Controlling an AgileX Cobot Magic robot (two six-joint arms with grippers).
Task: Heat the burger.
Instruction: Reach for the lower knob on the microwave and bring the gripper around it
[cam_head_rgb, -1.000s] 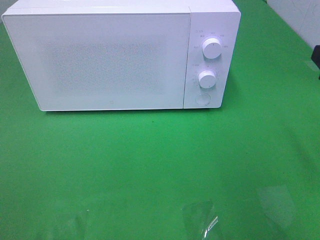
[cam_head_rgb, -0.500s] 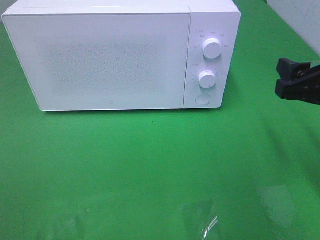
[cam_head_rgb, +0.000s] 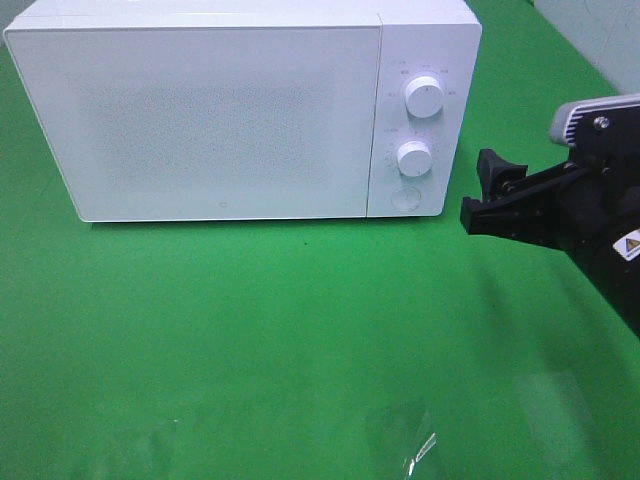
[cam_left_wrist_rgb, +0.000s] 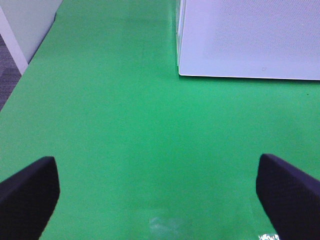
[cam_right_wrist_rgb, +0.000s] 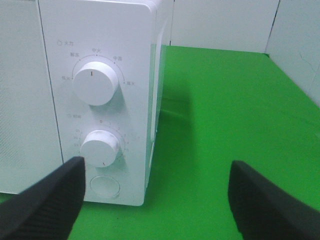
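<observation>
The burger is out of view in every frame. A white microwave stands at the back of the green table with its door shut. My right gripper is open and empty, hovering just right of the microwave's control panel. In the right wrist view the right gripper faces the upper knob, the lower knob and the round button, touching none of them. In the left wrist view my left gripper is wide open over bare green cloth, near the microwave's front left corner.
Green cloth covers the table. A scrap of clear film lies near the front edge. A white panel stands past the table's left edge, and white walls close the back right.
My right arm has come in from the right edge and moved left toward the microwave's control panel, jaws open throughout. The microwave has not moved.
</observation>
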